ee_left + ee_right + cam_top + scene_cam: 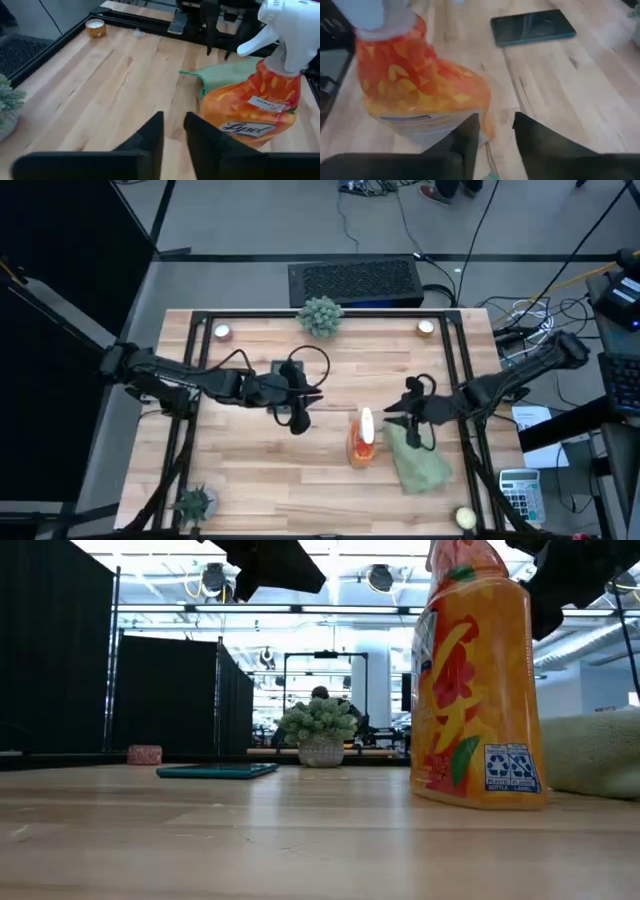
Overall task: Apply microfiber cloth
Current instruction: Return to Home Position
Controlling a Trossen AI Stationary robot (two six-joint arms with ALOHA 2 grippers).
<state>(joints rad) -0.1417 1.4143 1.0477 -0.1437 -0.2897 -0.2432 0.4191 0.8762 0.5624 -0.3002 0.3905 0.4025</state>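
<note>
Pale sage-green fuzzy microfiber cloth [420, 465] lying crumpled near right on the wooden counter [250, 470], just beside the orange spray bottle [362, 442], likely set down with wiping apparently finished, right gripper [496, 117] above and left gripper [173, 117] near the dark flat cellphone [532, 27] both parted, empty.

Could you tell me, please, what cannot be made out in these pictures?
Pale sage-green microfiber cloth: low view, cut off by the right edge.
Orange plastic spray bottle: its white trigger head is cut off by the top edge in the low view, blurred in the right wrist view.
Dark flat cellphone: high view, mostly covered by the left gripper and its arm.
</note>
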